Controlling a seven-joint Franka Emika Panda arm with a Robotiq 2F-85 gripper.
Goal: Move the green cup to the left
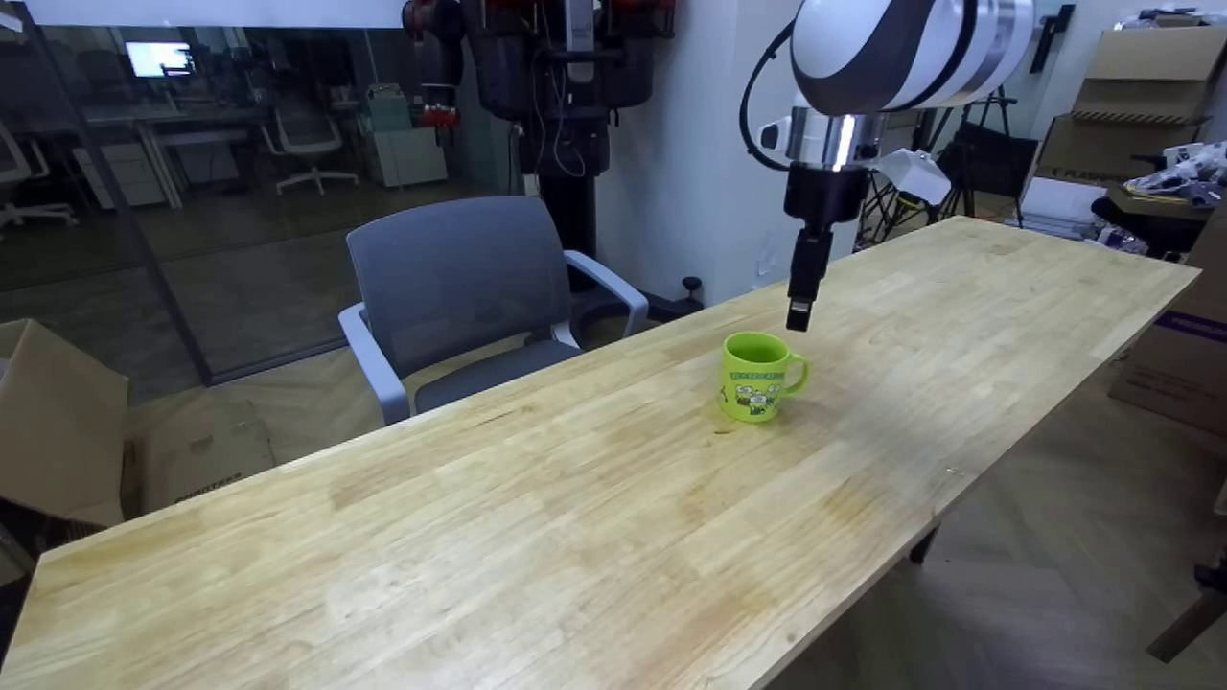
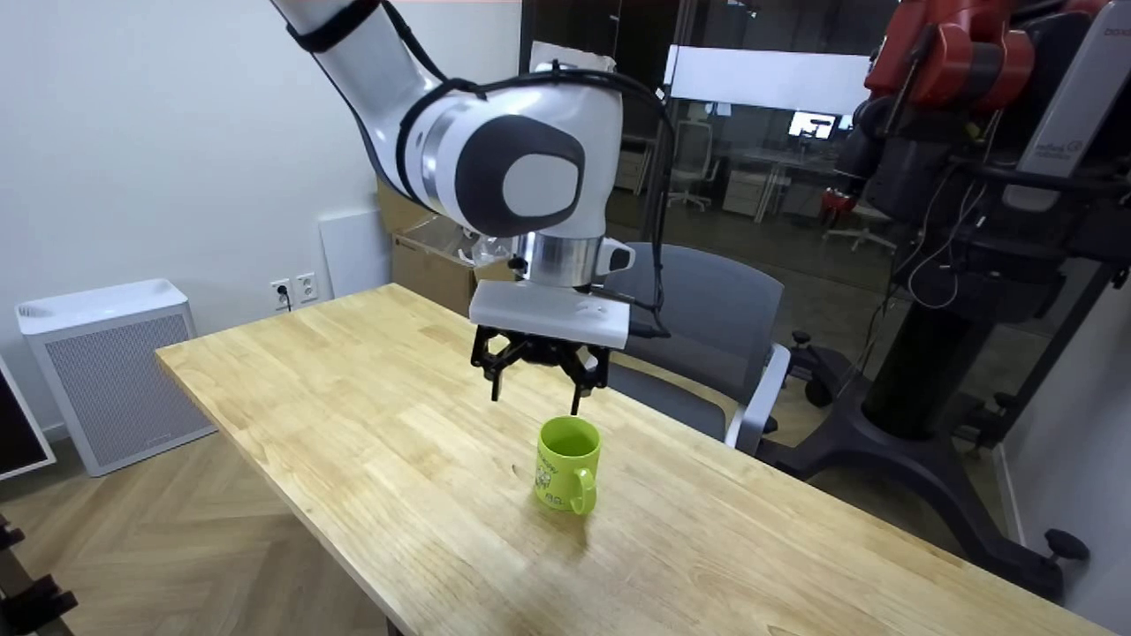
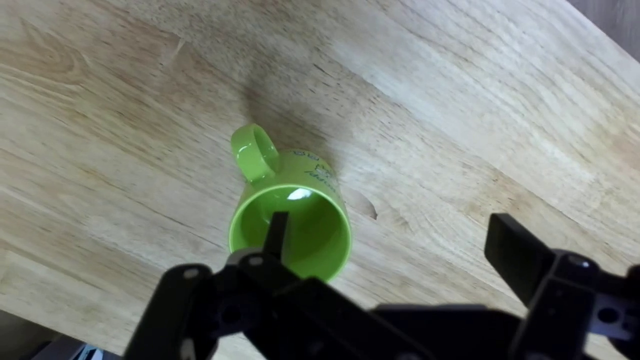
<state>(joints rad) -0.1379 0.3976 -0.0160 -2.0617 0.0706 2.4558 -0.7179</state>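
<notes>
Jaws, nearest in wrist view, stand apart; green cup [image 3: 306, 212] upright on table [image 3: 430, 135], long axis vertical, handle [image 3: 247, 156] toward 11 o'clock.

In an exterior view the cup [image 2: 567, 464] stands on the worktop [image 2: 371, 397], below and slightly right of the claw [image 2: 535, 405]; behind right, the chair [image 2: 707, 318]; farther right, another robot [image 2: 998, 247]; behind left, the box [image 2: 428, 276].
</notes>
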